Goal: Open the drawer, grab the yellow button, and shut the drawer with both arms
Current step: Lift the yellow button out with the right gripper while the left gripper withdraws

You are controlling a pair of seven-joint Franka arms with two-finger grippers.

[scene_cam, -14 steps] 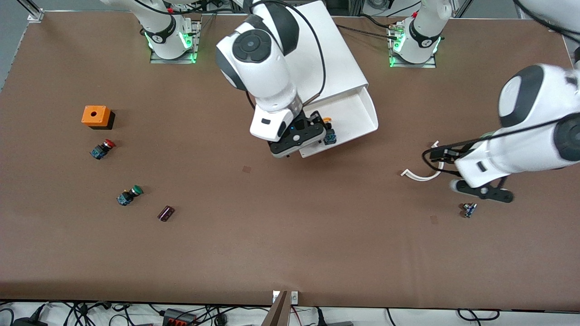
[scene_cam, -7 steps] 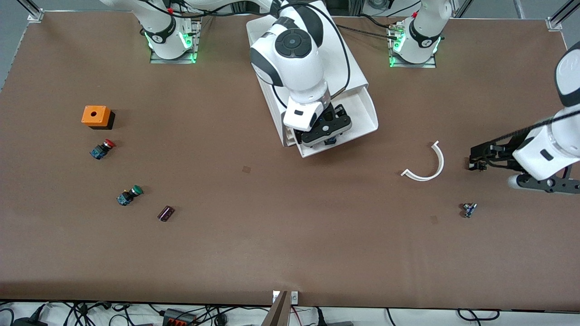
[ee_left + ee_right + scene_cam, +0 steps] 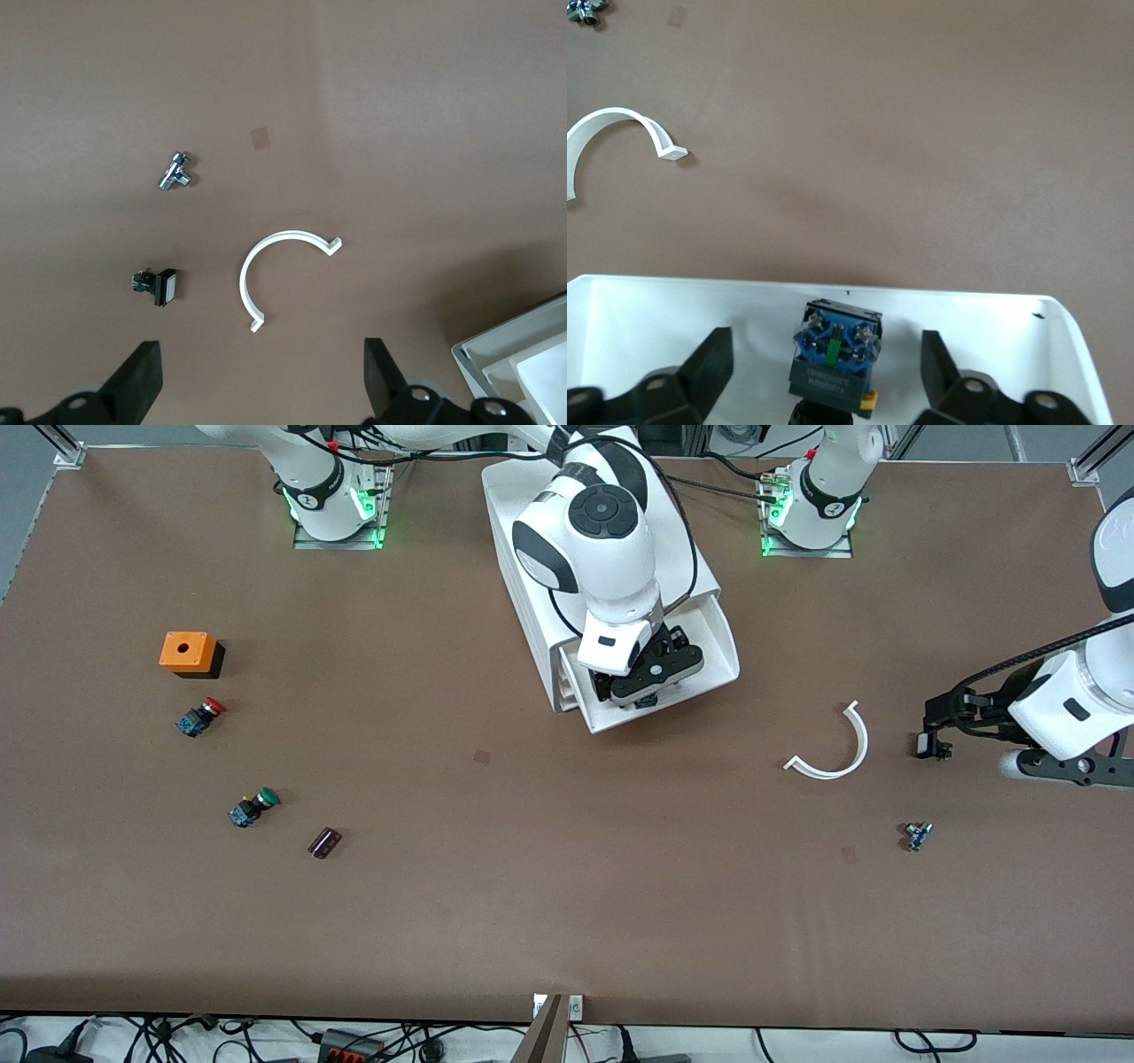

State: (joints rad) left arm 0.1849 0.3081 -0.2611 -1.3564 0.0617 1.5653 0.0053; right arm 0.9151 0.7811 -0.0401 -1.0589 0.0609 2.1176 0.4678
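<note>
The drawer (image 3: 709,646), uppermost of the white cabinet (image 3: 567,576), stands pulled open. The button lies in it near its front wall; I see its blue base (image 3: 833,350) and a sliver of yellow, and the cap is hidden. In the front view only a bit of the blue base (image 3: 647,701) shows under the hand. My right gripper (image 3: 645,689) is low over the drawer and open, its fingers (image 3: 700,372) on either side of the button without touching it. My left gripper (image 3: 952,713) is open and empty, up over the table toward the left arm's end.
A white curved strip (image 3: 833,755), a small black part (image 3: 930,748) and a metal fitting (image 3: 917,834) lie near the left gripper. An orange box (image 3: 188,653), a red-capped button (image 3: 200,716), a green-capped button (image 3: 252,808) and a dark block (image 3: 324,842) lie toward the right arm's end.
My right gripper has moved from beside the drawer's front corner to over the button in the drawer. My left arm has drawn back toward its end of the table and slowed.
</note>
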